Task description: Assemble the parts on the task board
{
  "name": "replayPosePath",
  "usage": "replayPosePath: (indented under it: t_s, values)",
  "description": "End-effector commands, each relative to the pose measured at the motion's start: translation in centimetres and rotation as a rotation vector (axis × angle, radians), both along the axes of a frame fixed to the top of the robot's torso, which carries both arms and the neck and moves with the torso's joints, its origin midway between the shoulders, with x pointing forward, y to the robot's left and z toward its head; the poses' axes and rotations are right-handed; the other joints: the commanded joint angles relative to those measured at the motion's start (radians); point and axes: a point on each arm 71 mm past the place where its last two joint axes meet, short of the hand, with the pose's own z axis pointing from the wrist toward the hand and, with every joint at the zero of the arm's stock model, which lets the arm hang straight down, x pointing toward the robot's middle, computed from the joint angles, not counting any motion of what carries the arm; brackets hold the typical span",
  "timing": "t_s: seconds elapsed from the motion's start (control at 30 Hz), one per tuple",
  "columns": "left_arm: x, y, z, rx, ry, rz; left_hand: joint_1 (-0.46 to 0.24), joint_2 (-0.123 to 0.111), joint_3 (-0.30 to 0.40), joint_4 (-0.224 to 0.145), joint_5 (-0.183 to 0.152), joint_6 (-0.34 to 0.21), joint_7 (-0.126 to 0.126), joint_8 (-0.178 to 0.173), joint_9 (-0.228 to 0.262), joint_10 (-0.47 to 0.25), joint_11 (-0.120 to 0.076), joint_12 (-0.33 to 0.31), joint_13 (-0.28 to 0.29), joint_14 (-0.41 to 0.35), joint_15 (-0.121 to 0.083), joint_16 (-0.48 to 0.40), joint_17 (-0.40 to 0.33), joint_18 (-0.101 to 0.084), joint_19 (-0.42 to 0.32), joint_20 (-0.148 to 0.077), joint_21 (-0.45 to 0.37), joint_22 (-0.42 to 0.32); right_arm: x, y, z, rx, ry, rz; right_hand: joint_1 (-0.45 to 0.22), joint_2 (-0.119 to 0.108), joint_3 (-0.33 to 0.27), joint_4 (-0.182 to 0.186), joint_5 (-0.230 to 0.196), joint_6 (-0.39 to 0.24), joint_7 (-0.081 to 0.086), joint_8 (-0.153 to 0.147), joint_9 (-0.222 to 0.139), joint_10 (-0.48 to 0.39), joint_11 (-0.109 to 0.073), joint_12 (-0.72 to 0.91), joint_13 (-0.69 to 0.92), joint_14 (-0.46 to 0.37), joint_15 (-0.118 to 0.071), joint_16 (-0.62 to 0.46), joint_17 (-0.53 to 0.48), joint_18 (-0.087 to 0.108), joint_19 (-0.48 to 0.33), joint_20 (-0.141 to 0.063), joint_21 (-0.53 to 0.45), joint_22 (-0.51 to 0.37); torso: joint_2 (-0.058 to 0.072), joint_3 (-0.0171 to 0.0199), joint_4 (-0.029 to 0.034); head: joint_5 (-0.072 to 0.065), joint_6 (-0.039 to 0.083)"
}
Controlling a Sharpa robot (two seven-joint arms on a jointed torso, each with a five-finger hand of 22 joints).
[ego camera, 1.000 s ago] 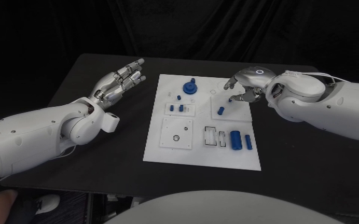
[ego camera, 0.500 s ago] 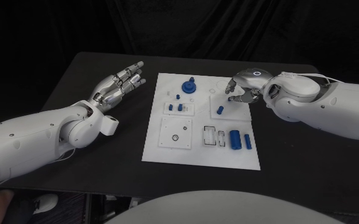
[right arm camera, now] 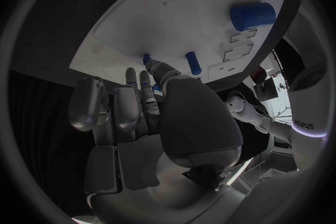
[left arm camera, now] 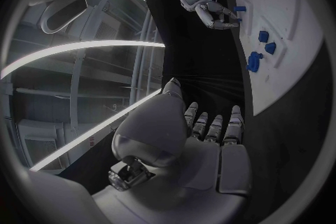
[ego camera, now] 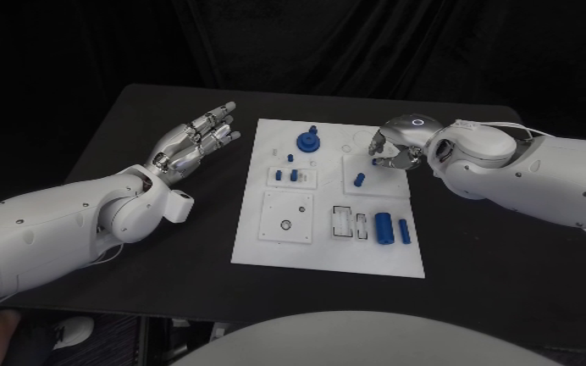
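The board lies in the middle of the table. The right hand hangs over the board's far right corner. Its fingers are curled in toward each other. It may be pinching a tiny piece, but I cannot tell from here.

A small blue peg sits on the board just beside that hand, on the side nearer the robot. The peg's long side runs along the board, from the far edge toward the near edge. I think the right hand should take it, since it is much nearer to the peg.

The left hand floats above the table, off the board's left edge. Its fingers are straight and spread, and it holds nothing.

A big blue tube and a thin one lie at the board's near right part.
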Motion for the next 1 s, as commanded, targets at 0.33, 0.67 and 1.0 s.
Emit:
replayPosePath:
  t_s: [0.33, 0.67, 1.0]
  values:
    - [-0.3, -0.2, 0.5, -0.091, -0.087, -0.019, 0.032, -0.001, 0.005, -0.009, 0.022, 0.013, 0.005, 0.001, 0.002, 0.003, 0.018, -0.001, 0.001, 0.009, 0.020, -0.004, 0.002, 0.008, 0.012, 0.017, 0.011, 0.012, 0.2, 0.0, -0.5, 0.001, 0.017, -0.011, 0.003, -0.010, 0.022, -0.005, 0.005, -0.007, -0.001, -0.008, 0.011, 0.046, -0.014, 0.010, 0.001, 0.017, -0.010, 0.017, 0.019, -0.011, 0.012, -0.006, 0.017, 0.162, -0.001, -0.0051, -0.0007, 0.005, 0.000]
    - [-0.4, -0.1, 0.2, -0.089, -0.074, -0.021, 0.052, -0.002, 0.010, -0.015, 0.046, 0.021, 0.014, 0.002, 0.003, 0.004, 0.023, 0.000, 0.001, 0.016, 0.029, -0.001, 0.004, 0.008, 0.033, 0.026, 0.022, 0.032, 0.1, 0.2, -1.0, 0.000, 0.029, -0.006, 0.003, -0.012, 0.030, -0.010, 0.006, -0.003, 0.001, -0.008, 0.019, 0.066, -0.022, 0.020, 0.007, 0.017, -0.016, 0.021, 0.023, -0.011, 0.014, -0.011, 0.022, 0.164, -0.001, -0.0076, -0.0013, 0.006, 0.000]
    - [-0.5, -0.1, -0.2, -0.084, -0.059, -0.022, 0.065, -0.001, 0.012, -0.018, 0.059, 0.046, 0.039, 0.006, 0.007, 0.005, 0.020, 0.001, 0.002, 0.020, 0.037, 0.000, 0.005, 0.008, 0.043, 0.034, 0.027, 0.035, 0.0, 0.2, -1.5, -0.002, 0.038, -0.003, 0.009, -0.011, 0.039, -0.021, 0.014, 0.018, 0.005, 0.002, 0.032, 0.081, -0.030, 0.031, 0.014, 0.018, -0.023, 0.024, 0.027, -0.012, 0.015, -0.018, 0.027, 0.166, 0.000, -0.0082, -0.0014, 0.008, 0.000]
